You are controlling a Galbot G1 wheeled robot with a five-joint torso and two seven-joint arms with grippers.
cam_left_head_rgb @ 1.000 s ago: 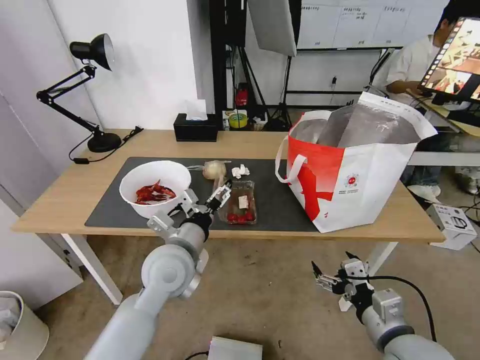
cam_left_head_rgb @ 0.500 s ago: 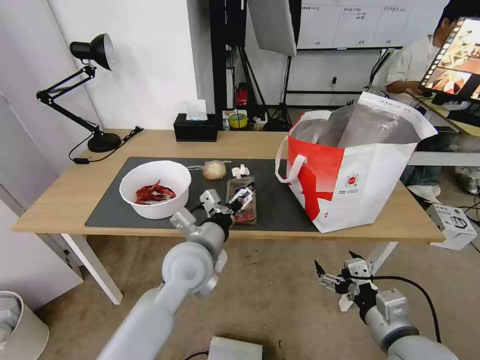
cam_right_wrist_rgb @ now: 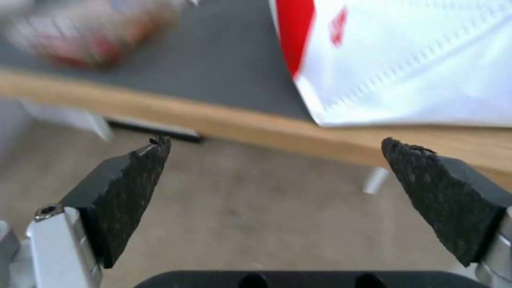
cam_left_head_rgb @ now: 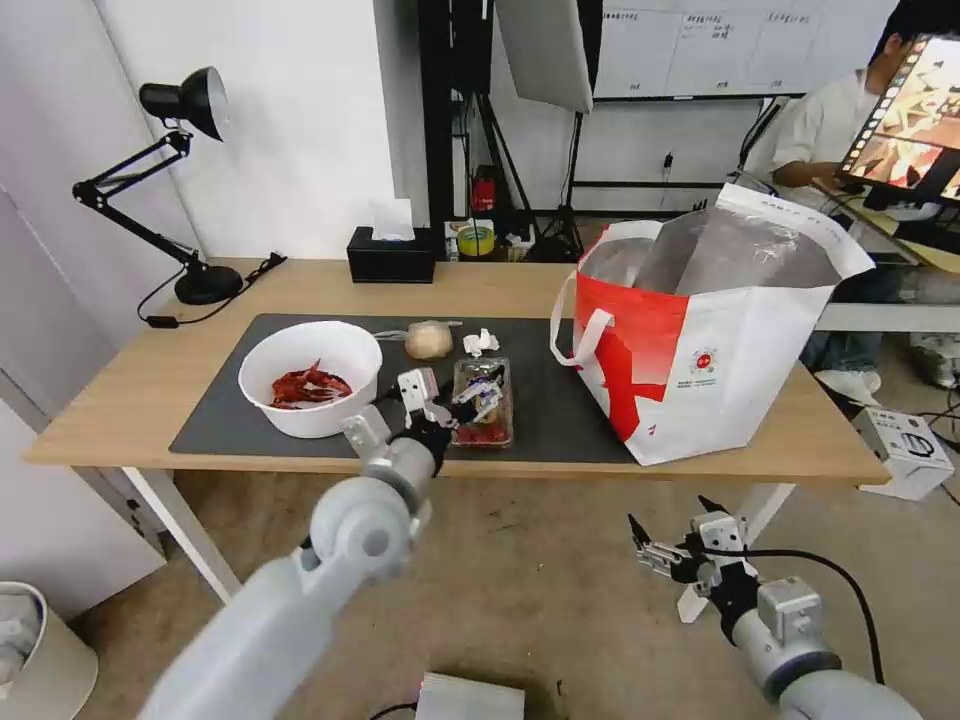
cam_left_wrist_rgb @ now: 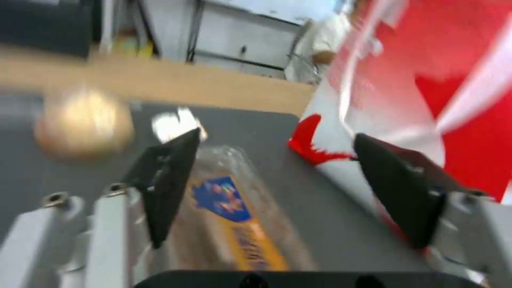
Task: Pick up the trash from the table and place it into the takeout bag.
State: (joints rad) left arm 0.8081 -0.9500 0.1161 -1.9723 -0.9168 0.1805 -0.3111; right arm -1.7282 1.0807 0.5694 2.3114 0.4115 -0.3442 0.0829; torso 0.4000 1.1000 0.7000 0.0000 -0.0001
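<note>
— Over the dark grey mat, where is your left gripper (cam_left_head_rgb: 462,397) sitting?

— I am holding it just above the clear plastic clamshell (cam_left_head_rgb: 484,402), fingers spread wide and pinching nothing. From my head I am seeing the red tomatoes bunched at the clamshell's six o'clock end. My left wrist camera is giving me what the head cannot: the clamshell (cam_left_wrist_rgb: 235,208) is lying lengthwise between my two black wedge-shaped fingertips (cam_left_wrist_rgb: 168,176), its crinkly clear lid carrying a blue and orange label.

— And the rest of the trash?

— The round white bowl (cam_left_head_rgb: 311,376) of red shells is lying at nine o'clock of the clamshell. The beige lump in its clear bag (cam_left_head_rgb: 428,340) is resting at eleven o'clock, the crumpled white tissue (cam_left_head_rgb: 480,342) at twelve. All are sitting on the mat of the light-wood table (cam_left_head_rgb: 120,400).

— The takeout bag?

— It is standing upright at three o'clock of the clamshell, boxy, white and red, its silver foil lining (cam_left_head_rgb: 735,250) gaping open. The left wrist view is catching its red panel (cam_left_wrist_rgb: 469,80) close beside my fingers.

— Your right gripper?

— I am hanging my right gripper (cam_left_head_rgb: 668,543) at about tabletop height, in front of the table edge, fingers spread and empty. Its wrist camera is showing rough, grainy black pads (cam_right_wrist_rgb: 131,188), with the wooden edge (cam_right_wrist_rgb: 256,128) and the bag's white wall (cam_right_wrist_rgb: 421,68) beyond them.
</note>
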